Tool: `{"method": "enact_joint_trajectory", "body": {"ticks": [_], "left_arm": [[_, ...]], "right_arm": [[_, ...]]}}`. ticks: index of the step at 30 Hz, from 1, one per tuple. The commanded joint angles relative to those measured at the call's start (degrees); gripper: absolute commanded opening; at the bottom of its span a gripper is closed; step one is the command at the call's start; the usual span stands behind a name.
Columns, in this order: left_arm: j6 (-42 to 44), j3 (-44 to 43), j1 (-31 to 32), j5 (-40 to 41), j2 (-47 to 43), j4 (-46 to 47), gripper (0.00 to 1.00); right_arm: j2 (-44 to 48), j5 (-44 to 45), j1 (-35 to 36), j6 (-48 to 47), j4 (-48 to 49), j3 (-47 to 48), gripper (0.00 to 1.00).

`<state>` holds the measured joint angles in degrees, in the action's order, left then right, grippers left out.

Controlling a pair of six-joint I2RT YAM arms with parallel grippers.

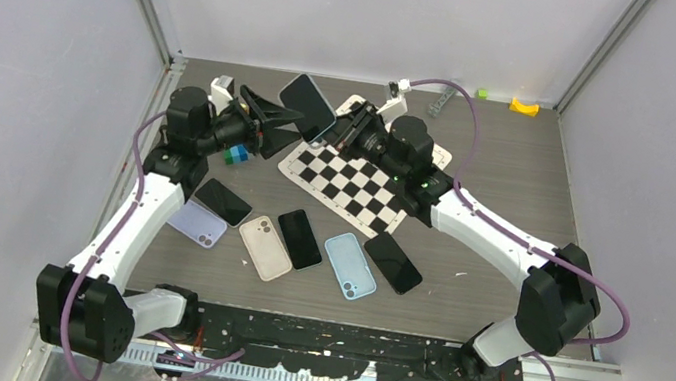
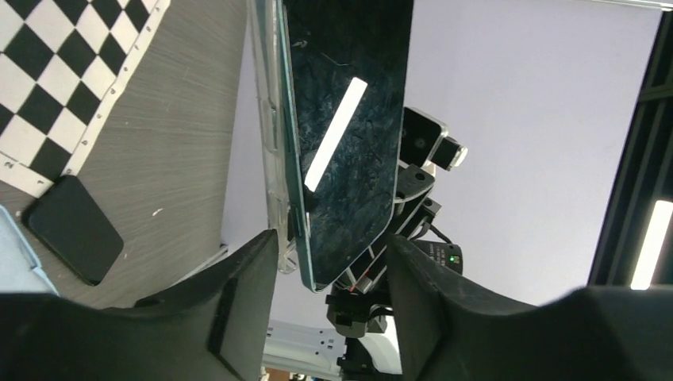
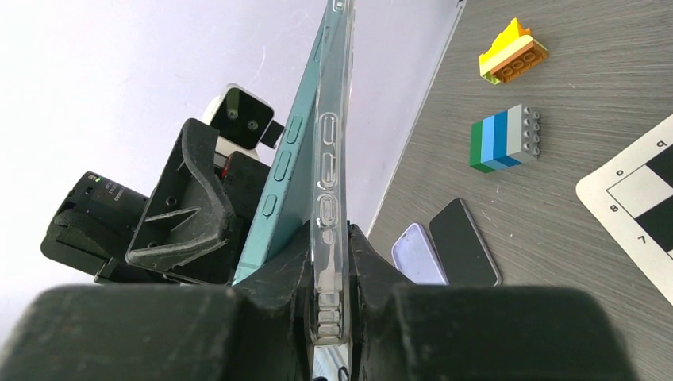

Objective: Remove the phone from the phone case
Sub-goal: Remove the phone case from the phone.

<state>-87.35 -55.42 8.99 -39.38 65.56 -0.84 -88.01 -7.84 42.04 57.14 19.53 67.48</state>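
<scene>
Slipping is our worry: our right hand [image 3: 329, 238] pinches the edge of the clear plastic phone case [image 3: 329, 159], and a hard tug could drop it onto the grey tabletop [image 3: 540, 262]. The flat teal phone [image 3: 294, 159] is tilted mostly out of the case, up in the air. Beyond, our left hand [image 2: 329, 240] reaches around it, half open; squeezing or not, we cannot tell.

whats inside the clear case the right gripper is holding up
A teal phone, its buttoned edge angled out of the clear case. Where the right gripper pinches the case, the phone is tilted away from it.
</scene>
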Motion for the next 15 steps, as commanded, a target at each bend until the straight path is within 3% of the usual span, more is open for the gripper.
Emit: {"method": "enact_joint_trajectory", "body": {"ticks": [1, 15], "left_arm": [[-2.88, 0.31, 0.42, -1.93, -1.22, 6.91, 0.49], [-5.76, 1.46, 0.51, -2.50, -0.98, 10.42, 0.21]], "right_arm": [[1.21, -0.25, 0.06, 0.94, 8.16, 0.30, 0.01], [-0.58, -0.95, 0.04, 0.44, 6.64, 1.33, 0.01]]}}
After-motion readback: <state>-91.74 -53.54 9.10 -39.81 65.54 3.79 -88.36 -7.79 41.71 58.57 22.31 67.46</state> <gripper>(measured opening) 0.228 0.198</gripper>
